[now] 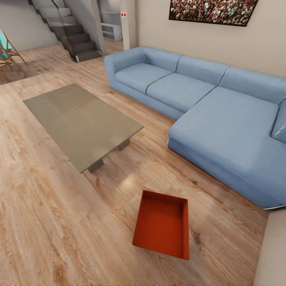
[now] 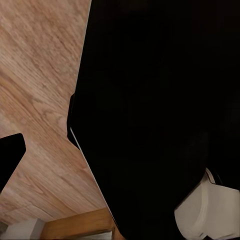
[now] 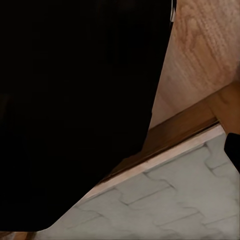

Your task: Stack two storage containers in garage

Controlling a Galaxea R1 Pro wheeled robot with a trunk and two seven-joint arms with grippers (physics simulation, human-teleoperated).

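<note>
One orange-red open-topped storage container [image 1: 163, 224] lies empty on the living room's light wood plank floor [image 1: 47, 198], just ahead of me between the coffee table and the sofa. The garage and its dark grey floor are out of view. In the left wrist view a dark fingertip [image 2: 9, 157] pokes in at the frame's edge over wood planks, beside my black body [image 2: 160, 100]. In the right wrist view another dark fingertip [image 3: 234, 150] sits at the frame's edge. Neither view lets me judge the jaws.
A low grey coffee table [image 1: 79, 119] stands left of the container. The blue corner sofa [image 1: 206, 103] runs along the right. A pale wall corner [image 1: 274, 254] is close at the lower right. Stairs [image 1: 75, 35] and a folding chair [image 1: 8, 51] are at the back left.
</note>
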